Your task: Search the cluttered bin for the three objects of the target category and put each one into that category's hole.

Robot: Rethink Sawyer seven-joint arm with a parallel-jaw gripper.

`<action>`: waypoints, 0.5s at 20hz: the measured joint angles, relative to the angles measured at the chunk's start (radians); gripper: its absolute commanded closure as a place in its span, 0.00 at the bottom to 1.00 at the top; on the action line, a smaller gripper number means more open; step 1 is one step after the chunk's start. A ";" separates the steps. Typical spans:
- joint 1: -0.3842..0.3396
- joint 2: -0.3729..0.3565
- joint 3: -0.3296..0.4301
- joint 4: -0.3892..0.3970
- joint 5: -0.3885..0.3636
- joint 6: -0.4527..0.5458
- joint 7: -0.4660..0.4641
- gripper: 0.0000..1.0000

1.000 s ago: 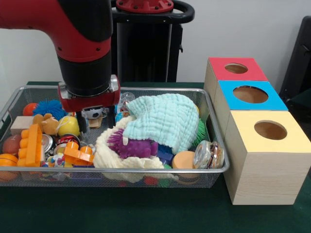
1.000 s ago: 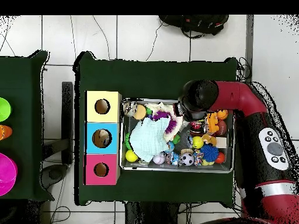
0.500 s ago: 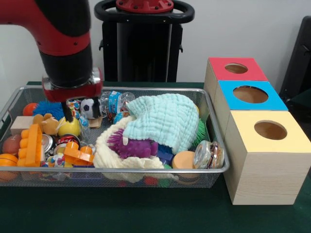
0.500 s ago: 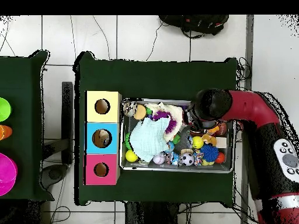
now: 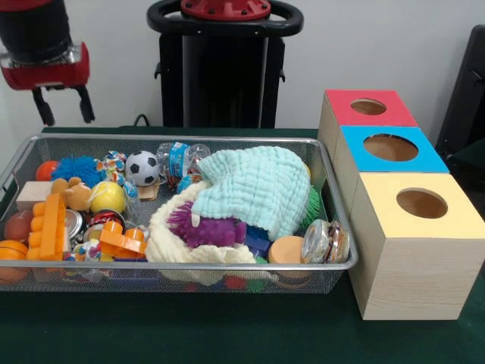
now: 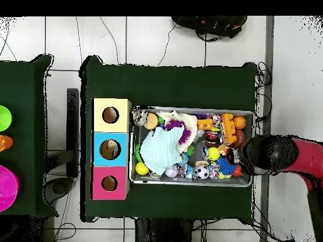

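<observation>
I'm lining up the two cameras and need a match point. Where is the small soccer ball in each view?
Front view: the soccer ball lies in the bin's far left part, just left of a plastic bottle.
Overhead view: the soccer ball sits by the bin's lower wall, right of centre.
Shared landmark: the pale blue cloth, heaped in the middle of the wire bin.

Level front, top-down overhead; shared bin (image 5: 326, 163).
</observation>
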 measured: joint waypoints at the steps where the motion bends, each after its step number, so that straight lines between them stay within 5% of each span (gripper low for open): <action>1: -0.016 -0.011 0.001 0.020 0.000 -0.015 0.000 0.00; 10: -0.044 -0.071 0.002 0.167 0.000 -0.138 0.000 0.00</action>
